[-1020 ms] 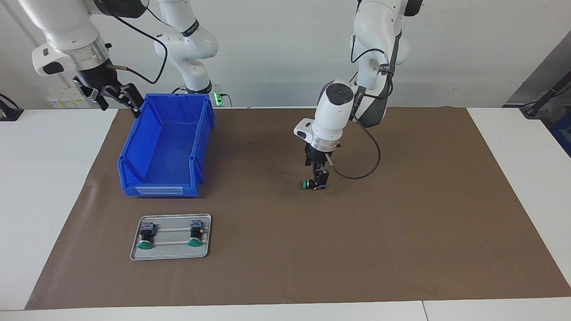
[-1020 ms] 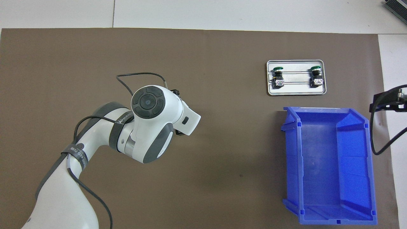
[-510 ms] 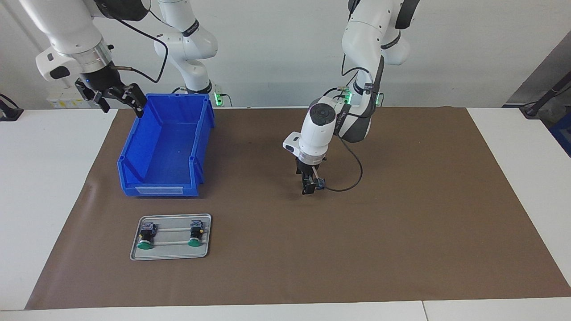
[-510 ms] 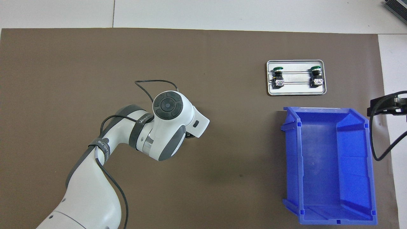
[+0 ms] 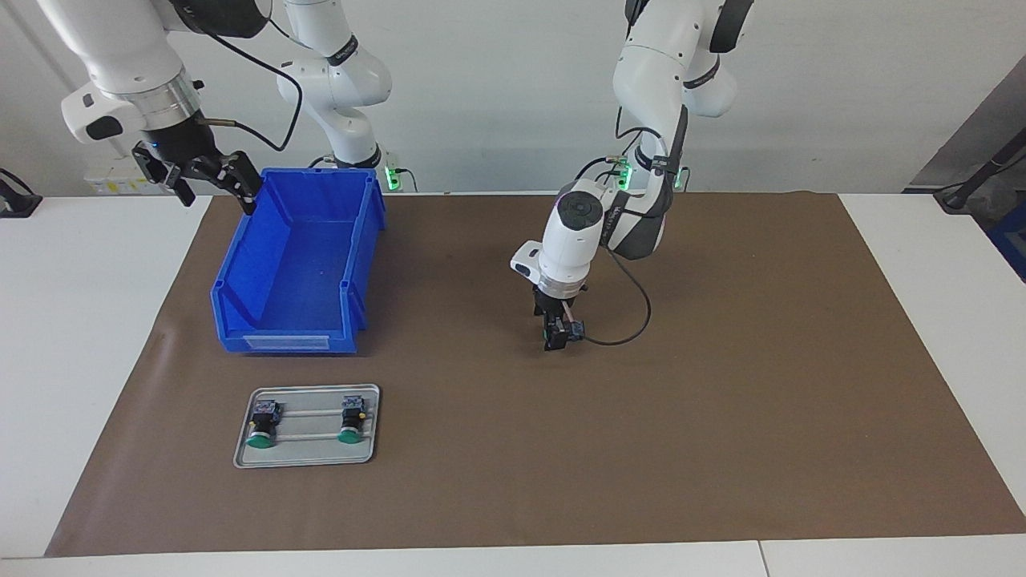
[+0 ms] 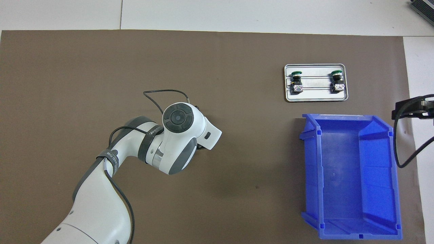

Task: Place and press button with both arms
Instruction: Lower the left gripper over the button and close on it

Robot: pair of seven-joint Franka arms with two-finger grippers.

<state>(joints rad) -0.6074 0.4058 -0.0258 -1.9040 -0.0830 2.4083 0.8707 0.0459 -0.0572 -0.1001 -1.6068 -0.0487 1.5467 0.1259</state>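
The button (image 5: 566,332) sits between the left gripper's open fingers, on the brown mat (image 5: 721,385) near the middle of the worktop (image 5: 80,336). The fingers are starting to close on its dark body.

Handling, as judged: a small, light, rigid part with a smooth round body that could roll or twist in the hold. The body is the place to grip; cap and terminal end are best left free.

Hidden: the cap cannot be made out, so orientation is uncertain. In the overhead view the left wrist covers gripper and button entirely.

2 matching buttons (image 5: 260,422) (image 5: 351,418) lie on a metal tray (image 5: 309,458), beside a blue bin (image 5: 296,264).

The right gripper (image 5: 204,172) waits beside the bin's rim with fingers spread, holding nothing; overhead shows only its edge.
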